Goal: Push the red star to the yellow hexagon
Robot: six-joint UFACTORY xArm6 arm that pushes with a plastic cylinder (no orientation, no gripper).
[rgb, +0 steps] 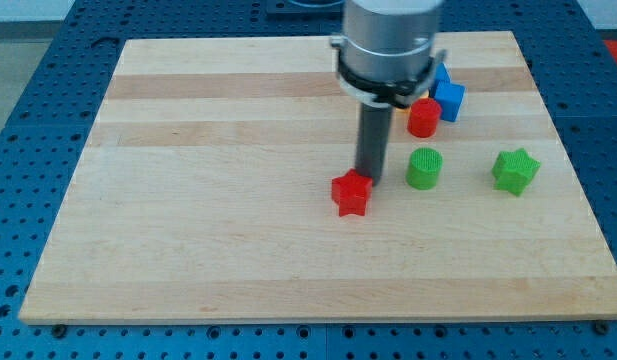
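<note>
Red star (352,193), mid-board, looks light, stiff, plastic, apt to spin if nudged off-centre; my tip (370,178), a bare rod, touches its 1 o'clock corner; yellow piece, likely the hexagon, partly visible behind my gripper

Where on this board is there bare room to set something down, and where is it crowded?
The whole half at the view's left of the red star is bare wooden board, and so is the strip along the view's bottom. My tip touches the star's upper right. The view's upper right is crowded: red cylinder, blue blocks, green cylinder, green star.
</note>
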